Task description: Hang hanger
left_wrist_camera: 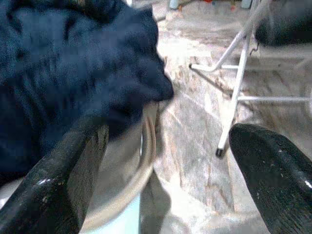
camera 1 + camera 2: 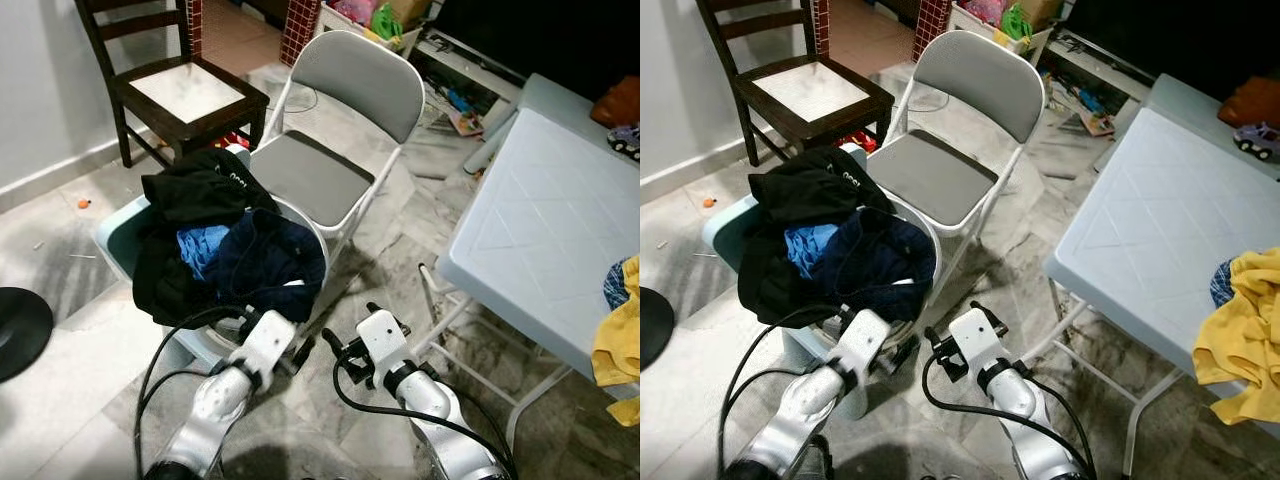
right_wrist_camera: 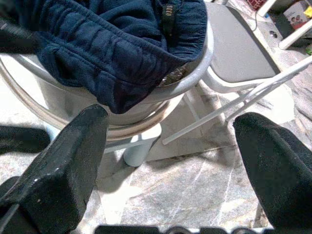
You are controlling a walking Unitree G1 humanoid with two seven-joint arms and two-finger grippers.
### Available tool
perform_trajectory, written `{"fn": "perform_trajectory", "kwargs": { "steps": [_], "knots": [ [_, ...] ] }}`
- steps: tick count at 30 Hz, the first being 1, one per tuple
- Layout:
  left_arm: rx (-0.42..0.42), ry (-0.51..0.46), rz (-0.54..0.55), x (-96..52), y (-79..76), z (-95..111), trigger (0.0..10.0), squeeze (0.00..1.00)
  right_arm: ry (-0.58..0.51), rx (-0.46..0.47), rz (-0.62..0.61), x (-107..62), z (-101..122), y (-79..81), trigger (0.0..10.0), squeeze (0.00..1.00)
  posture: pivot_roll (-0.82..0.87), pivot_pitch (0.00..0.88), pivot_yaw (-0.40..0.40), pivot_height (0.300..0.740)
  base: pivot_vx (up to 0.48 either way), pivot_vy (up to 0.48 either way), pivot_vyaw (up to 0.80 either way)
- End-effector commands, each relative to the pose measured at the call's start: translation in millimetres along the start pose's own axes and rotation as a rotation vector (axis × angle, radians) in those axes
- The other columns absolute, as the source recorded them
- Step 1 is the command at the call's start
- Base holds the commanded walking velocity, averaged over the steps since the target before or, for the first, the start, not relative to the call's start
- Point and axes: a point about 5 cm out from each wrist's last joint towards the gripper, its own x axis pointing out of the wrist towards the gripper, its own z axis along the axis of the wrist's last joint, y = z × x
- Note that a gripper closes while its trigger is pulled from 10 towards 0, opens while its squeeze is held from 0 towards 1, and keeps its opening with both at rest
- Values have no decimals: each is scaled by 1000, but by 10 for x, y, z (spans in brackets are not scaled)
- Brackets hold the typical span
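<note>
Hanger: cannot tell where it is, nothing in the heap reads clearly as one. Down low, the left gripper [image 2: 262, 345] sits just beside the basket [image 2: 112, 235], fingers spread wide and holding nothing, its wrist camera looking past the navy garment [image 1: 83, 68] that spills over the rim. The right gripper [image 3: 165, 170] is near it, just to its right, also gaping and empty, pointed at the basket's rim and the folding chair [image 2: 330, 150] behind. Piled in the basket: a black garment [image 2: 200, 185] on top at the back, a blue cloth [image 2: 200, 245] in the middle, the navy one draped at the front. A wooden chair [image 2: 185, 90] stands beyond, by the wall. On the robot's right stands a pale table [image 2: 540, 230], with a yellow cloth [image 2: 615, 335] hanging off its near edge.
</note>
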Motion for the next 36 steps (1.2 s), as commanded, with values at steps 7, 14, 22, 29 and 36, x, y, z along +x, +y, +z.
{"fn": "perform_trajectory", "kwargs": {
  "steps": [7,14,22,29,36],
  "knots": [
    [-59,53,140,7,-41,-90,10000,0,27,-20,9,-49,-50,-64,10000,0,186,171,-293,740,0,0,0],
    [-144,88,348,122,164,-24,10000,0,31,-23,11,-57,-57,-67,10000,0,176,168,-291,740,0,0,0],
    [-170,38,366,328,224,226,10000,0,33,-14,5,-59,-66,-41,10000,0,170,165,-280,740,0,0,0],
    [-190,31,366,469,216,379,10000,0,30,-12,1,-57,-59,-40,10000,0,164,165,-276,740,0,0,0],
    [-213,74,409,506,279,384,10000,0,34,-10,-3,-70,-70,-29,10000,0,161,165,-274,740,0,0,0]
  ]
}}
